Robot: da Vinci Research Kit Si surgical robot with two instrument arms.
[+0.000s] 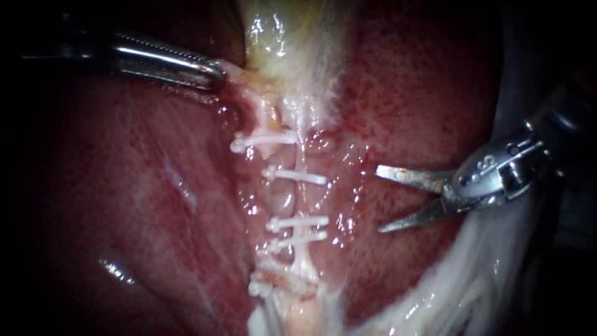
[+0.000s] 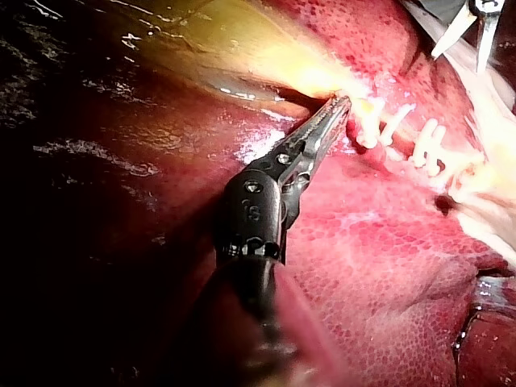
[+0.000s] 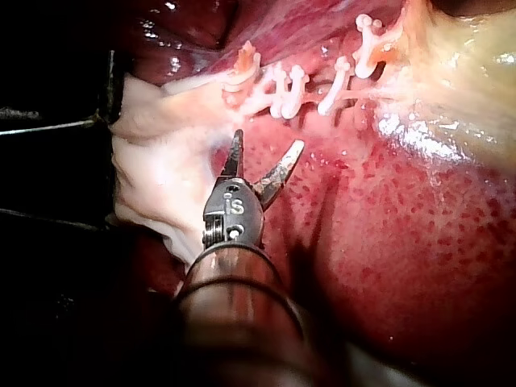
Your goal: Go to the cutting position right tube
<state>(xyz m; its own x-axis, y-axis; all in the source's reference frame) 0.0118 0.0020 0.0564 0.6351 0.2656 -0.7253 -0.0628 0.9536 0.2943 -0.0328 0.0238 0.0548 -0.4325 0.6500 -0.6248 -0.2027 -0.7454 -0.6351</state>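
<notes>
L instrument (image 1: 214,76): jaws clamped on the pale edge of the gallbladder (image 1: 280,37), holding it taut. If that hold slips, the stretch goes & the tubes sag just as blades arrive.
Other tube (image 1: 278,198): pinkish, just beside the target on its left. Risk: blades this wide could take both in one bite.
Right tube (image 1: 303,200): thin pale strand running top to bottom through the clips. The bare stretch btwn the 2nd & 3rd clip looks like the cut spot, I'd guess.
Clips (image 1: 297,177): several white ones across the tubes. Risk: a blade snags one, or closes on plastic instead of tissue.
Liver (image 1: 423,93): wet red surface btwn tube & blades. Can't tell if the lower blade touches it; coming in too low could nick it.
R instrument (image 1: 378,199): blades spread wide, nothing held. The tube lies ahead of the tips, near but apart, abt level w/ the gap btwn the blades.
</notes>
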